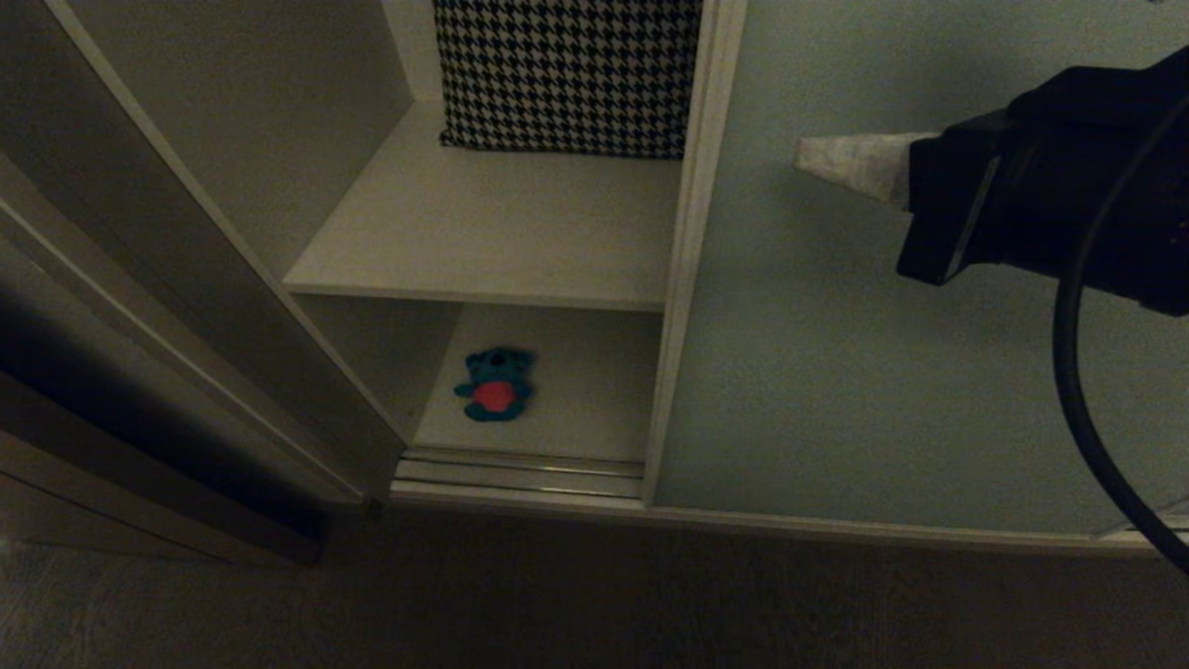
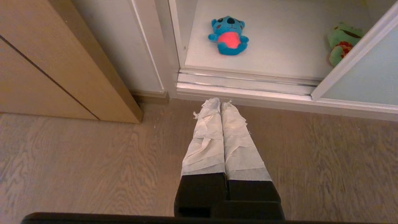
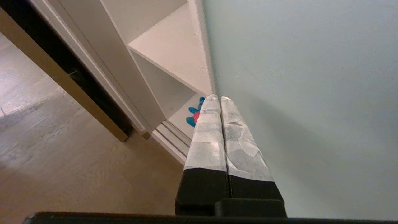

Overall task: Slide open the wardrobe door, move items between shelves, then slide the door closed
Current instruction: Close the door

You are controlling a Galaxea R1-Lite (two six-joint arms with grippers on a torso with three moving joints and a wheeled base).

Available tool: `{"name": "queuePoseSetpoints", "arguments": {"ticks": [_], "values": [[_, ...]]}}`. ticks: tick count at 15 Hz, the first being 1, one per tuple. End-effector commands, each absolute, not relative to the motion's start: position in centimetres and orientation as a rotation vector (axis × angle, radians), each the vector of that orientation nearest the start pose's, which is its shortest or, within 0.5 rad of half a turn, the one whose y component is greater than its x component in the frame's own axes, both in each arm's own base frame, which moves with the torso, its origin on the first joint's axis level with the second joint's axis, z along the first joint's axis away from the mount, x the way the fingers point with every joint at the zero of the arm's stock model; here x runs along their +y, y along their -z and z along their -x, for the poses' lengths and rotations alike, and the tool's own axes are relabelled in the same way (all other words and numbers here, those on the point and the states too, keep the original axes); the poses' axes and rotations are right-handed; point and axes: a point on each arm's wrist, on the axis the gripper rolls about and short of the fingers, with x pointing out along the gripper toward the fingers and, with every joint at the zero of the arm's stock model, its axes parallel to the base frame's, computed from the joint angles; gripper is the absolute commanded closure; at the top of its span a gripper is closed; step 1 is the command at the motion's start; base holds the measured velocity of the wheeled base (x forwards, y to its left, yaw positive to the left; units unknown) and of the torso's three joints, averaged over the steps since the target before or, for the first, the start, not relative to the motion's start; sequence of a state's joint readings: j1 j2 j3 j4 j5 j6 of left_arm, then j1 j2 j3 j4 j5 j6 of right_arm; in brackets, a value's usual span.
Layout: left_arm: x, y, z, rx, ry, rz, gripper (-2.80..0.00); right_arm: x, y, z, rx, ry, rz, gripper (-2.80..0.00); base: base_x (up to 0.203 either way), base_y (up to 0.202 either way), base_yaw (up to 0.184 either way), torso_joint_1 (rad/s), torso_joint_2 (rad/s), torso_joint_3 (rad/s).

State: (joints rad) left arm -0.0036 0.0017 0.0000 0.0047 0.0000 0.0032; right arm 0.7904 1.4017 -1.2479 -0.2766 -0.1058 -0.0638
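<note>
right gripper [image 1: 801, 156] has its taped fingers pressed together, empty, hovering in front of the sliding wardrobe door [image 1: 882, 372], which is partly open. Left gripper [image 2: 220, 102] same, over the floor [image 2: 77, 161]. Blue plush [image 1: 495, 384] near the lower shelf [image 1: 594, 390] front edge, frog plush [image 2: 342, 42] half behind the door edge

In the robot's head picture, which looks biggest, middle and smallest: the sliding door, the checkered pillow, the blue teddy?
1. sliding wardrobe door, by far the biggest.
2. houndstooth pillow, partly cut off by the picture's top.
3. blue plush toy, tiny, lying on the lower shelf.
</note>
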Motion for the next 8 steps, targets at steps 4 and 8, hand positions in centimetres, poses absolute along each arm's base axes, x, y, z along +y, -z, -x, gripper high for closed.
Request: {"name": "queuePoseSetpoints", "arguments": {"ticks": [4, 8], "values": [[0.0, -7.5, 2.3, 0.008, 0.005, -0.003, 0.00, 18.9, -35.0, -18.1, -0.107, -0.705, 0.014, 0.00, 0.000, 0.000, 0.000, 0.000, 0.00, 0.000], [0.0, -7.5, 2.3, 0.008, 0.005, -0.003, 0.00, 20.3, -34.6, -19.4, -0.136, -0.691, -0.006, 0.00, 0.000, 0.000, 0.000, 0.000, 0.00, 0.000]]}}
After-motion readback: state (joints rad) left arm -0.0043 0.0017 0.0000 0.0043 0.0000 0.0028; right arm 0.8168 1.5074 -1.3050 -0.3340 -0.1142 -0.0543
